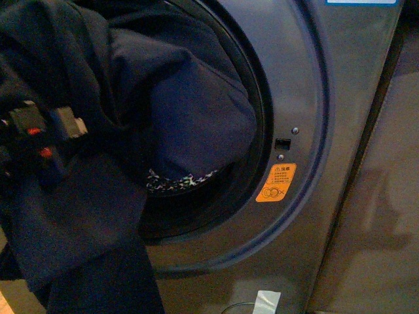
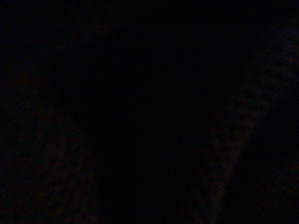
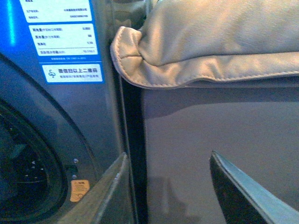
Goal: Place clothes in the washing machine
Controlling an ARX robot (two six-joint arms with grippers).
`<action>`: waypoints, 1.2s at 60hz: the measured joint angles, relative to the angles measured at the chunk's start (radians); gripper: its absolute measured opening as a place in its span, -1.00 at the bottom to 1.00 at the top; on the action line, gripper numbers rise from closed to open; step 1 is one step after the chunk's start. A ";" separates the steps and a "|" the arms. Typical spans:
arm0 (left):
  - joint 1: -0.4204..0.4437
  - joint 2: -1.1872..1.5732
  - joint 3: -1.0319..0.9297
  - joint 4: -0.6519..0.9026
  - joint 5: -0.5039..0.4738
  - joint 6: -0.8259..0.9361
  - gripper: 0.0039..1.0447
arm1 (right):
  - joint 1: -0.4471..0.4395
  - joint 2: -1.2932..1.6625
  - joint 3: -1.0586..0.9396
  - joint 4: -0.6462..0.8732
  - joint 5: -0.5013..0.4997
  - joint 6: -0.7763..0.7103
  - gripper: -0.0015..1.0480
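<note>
We have the clothes (image 1: 190, 111) half inside the washing machine (image 1: 347, 104), half hanging out; left gripper (image 1: 46, 137): cannot tell; right gripper (image 3: 170, 186) released.

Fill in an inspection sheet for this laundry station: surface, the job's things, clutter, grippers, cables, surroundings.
Surface: nothing seen.
Job's things: navy garment partly inside the porthole of the washing machine, the rest hanging over the rim and down the front.
Clutter: white scrap at the machine's foot.
Grippers: left gripper among the cloth, state unclear, its wrist view dark; right gripper open, empty.
Cables: none seen.
Surroundings: beige cushion atop a grey panel beside the machine.
</note>
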 joint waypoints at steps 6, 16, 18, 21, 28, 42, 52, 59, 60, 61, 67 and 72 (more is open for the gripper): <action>-0.014 0.076 0.035 0.022 -0.021 0.017 -0.76 | -0.024 -0.043 -0.055 0.021 -0.023 -0.002 -0.27; -0.032 0.203 0.111 0.055 -0.057 0.045 -0.76 | -0.055 -0.091 -0.135 0.040 -0.057 -0.003 -0.64; -0.036 0.249 0.146 0.060 -0.073 0.052 -0.76 | -0.066 -0.108 -0.161 0.045 -0.065 -0.003 -0.77; -0.038 0.295 0.183 0.061 -0.084 0.063 -0.76 | -0.078 -0.131 -0.188 0.049 -0.079 -0.003 -0.94; -0.039 0.423 0.297 0.055 -0.117 0.088 -0.76 | -0.102 -0.179 -0.240 0.054 -0.100 -0.005 -0.95; -0.026 0.596 0.505 -0.026 -0.183 0.119 -0.76 | -0.203 -0.270 -0.317 0.046 -0.195 -0.006 -0.95; -0.014 0.684 0.648 -0.102 -0.234 0.135 -0.76 | -0.204 -0.321 -0.352 0.029 -0.200 -0.006 -0.95; -0.002 0.746 0.768 -0.179 -0.285 0.149 -0.76 | -0.205 -0.361 -0.372 0.009 -0.199 -0.005 -0.95; -0.001 0.750 0.778 -0.185 -0.290 0.152 -0.76 | -0.205 -0.368 -0.375 0.005 -0.199 -0.006 -0.95; 0.003 0.766 0.810 -0.199 -0.303 0.159 -0.76 | -0.205 -0.376 -0.377 0.002 -0.199 -0.006 -0.95; 0.013 0.811 0.926 -0.257 -0.352 0.190 -0.76 | -0.205 -0.412 -0.391 -0.019 -0.199 -0.006 -0.95; 0.018 0.835 1.016 -0.307 -0.377 0.215 -0.76 | -0.205 -0.441 -0.402 -0.039 -0.199 -0.006 -0.95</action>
